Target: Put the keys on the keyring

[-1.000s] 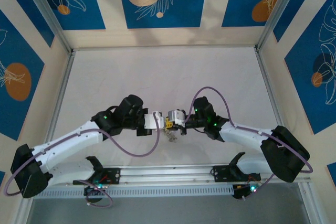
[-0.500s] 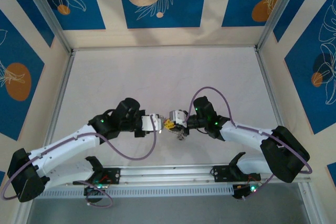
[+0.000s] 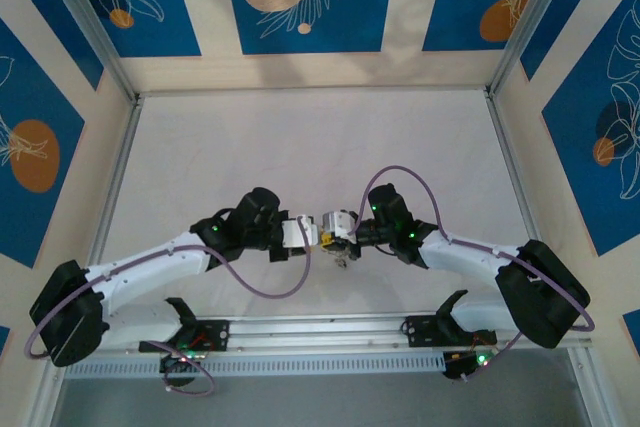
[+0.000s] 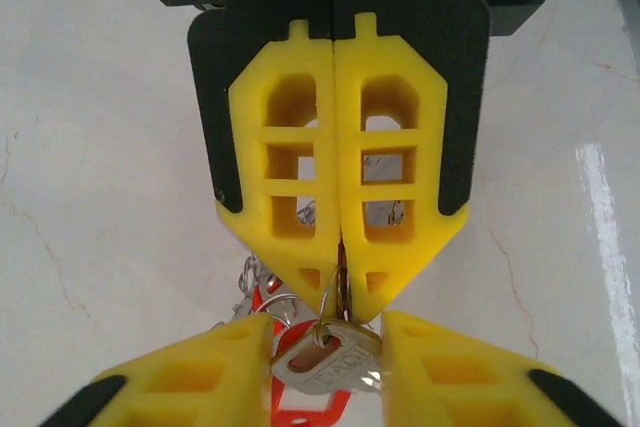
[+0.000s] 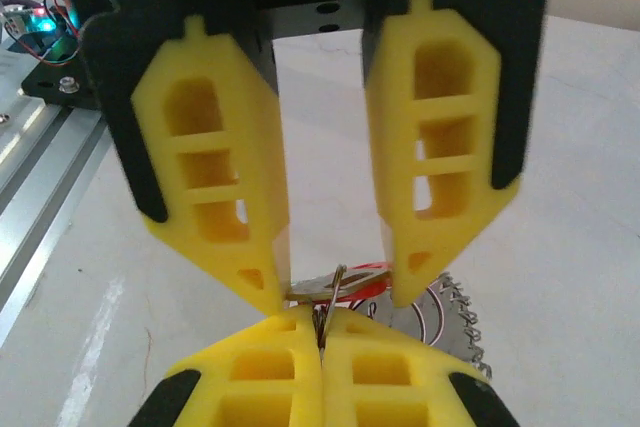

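Both sets tip-to-tip: right fingers point(image 4: 290, 197) pressed together, pinching the keyring point(image 5: 458, 315); left fingers point(image 5: 215, 197) spread, silver key point(image 4: 325, 362) crosswise between them, just left of the right tips.

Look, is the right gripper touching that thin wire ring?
Touching. The left wrist view shows the right gripper with its jaws shut on the thin wire ring, which is pinched between them just above the silver key.

White marbled table point(image 3: 300, 147), fine cracks, aluminium rail point(image 3: 320, 332) along near edge
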